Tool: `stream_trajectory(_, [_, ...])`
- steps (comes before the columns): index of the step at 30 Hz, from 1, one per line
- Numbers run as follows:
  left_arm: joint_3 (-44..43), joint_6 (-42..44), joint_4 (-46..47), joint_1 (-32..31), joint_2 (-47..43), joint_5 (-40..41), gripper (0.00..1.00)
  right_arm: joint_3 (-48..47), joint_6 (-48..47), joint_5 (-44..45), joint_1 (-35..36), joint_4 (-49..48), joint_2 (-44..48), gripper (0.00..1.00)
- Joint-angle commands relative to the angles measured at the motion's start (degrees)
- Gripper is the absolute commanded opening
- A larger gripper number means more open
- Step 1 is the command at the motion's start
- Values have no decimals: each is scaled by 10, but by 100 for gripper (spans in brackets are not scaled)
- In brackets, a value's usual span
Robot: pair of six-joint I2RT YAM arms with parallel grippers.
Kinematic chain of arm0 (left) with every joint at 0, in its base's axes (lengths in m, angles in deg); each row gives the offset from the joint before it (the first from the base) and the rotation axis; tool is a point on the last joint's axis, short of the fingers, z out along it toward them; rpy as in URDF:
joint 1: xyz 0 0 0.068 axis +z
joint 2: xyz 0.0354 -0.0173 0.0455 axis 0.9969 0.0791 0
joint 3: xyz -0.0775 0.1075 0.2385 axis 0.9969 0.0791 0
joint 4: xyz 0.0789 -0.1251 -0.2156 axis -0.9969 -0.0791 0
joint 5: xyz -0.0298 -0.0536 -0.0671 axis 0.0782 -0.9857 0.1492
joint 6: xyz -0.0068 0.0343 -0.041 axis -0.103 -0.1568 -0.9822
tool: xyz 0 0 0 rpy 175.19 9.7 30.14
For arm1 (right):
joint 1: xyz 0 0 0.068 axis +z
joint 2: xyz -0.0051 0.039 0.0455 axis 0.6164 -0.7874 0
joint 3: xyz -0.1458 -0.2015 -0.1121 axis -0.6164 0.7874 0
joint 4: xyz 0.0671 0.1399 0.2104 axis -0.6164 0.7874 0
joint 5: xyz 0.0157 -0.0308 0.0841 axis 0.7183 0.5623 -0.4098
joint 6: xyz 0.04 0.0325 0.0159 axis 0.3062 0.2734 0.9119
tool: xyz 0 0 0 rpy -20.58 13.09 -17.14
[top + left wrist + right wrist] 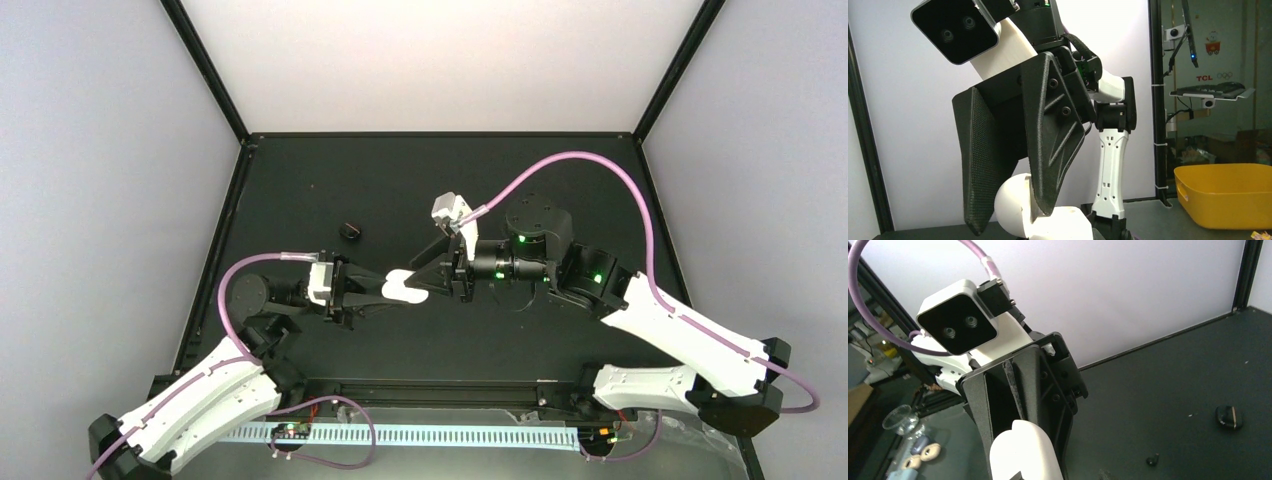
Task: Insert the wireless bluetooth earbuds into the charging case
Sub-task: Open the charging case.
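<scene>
L gripper (388,290) jaws are clamped on the charging case (405,288) at mid-table (560,180), w/ the case sitting btwn both grippers. R gripper (428,272) points in from the right. Its fingers are apart, one on each side of the case's rounded white half; can't tell if they press it. One tiny black earbud (1151,459) lies on the table near the black puck (1229,416), not touching it. Puck sits left and far of the case.

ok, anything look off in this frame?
Nothing spilled or broken. One oddity: the charging case is pinched by the left gripper and sits between the right gripper's parted fingers at once. One tiny black earbud lies loose on the table near a black puck; the second earbud isn't visible.
</scene>
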Motion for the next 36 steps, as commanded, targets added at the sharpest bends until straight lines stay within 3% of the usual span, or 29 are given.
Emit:
stream_trajectory(1, [-19, -8, 27, -5, 9, -15, 2, -14, -12, -3, 6, 11, 1, 34])
stream_trajectory(15, [-22, -5, 14, -5, 17, 4, 1, -28, -38, 28, 20, 40, 2, 2])
stream_trajectory(19, [-23, -5, 12, -5, 21, 12, 2, -31, -46, 39, 22, 49, 2, 1])
stream_trajectory(23, [-22, -12, 10, -6, 21, 28, 24, -36, -64, 75, 35, 60, 4, 1])
stream_trajectory(26, [-22, -22, 12, -5, 24, 34, 35, -35, -80, 107, 45, 61, 8, 1])
stream_trajectory(36, [-26, -74, 26, -5, 50, 20, 41, -17, -120, 183, 64, 34, 22, 1])
